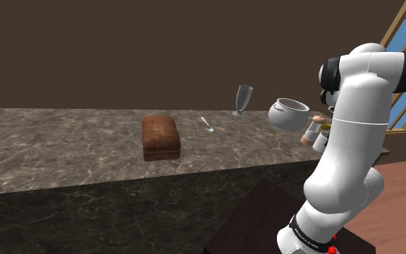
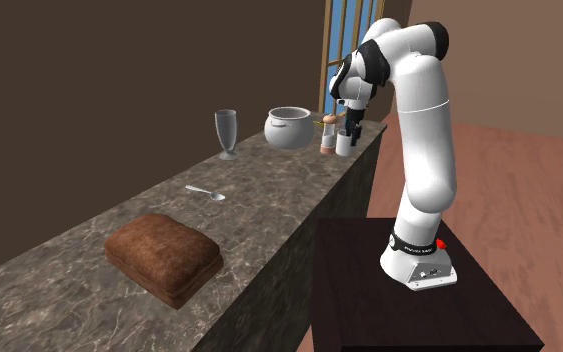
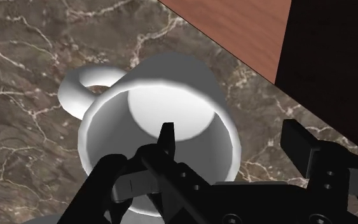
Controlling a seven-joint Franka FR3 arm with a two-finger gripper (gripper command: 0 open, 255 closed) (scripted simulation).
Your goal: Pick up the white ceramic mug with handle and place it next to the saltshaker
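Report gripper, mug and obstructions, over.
Black two-finger gripper open, straddling rim of white handled mug. Mug upright on marbled counter, close beside small brown-topped saltshaker. White round pot beyond shaker, clear of gripper.

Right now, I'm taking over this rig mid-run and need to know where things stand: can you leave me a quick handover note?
Pincer: open, over the white mug, one finger above its hollow, one outside the rim; nothing held.
Mug: upright on the marbled counter, close beside the saltshaker.
Done: mug appears to be beside the shaker already.
Left: probably just lift the pincer clear; check placement.
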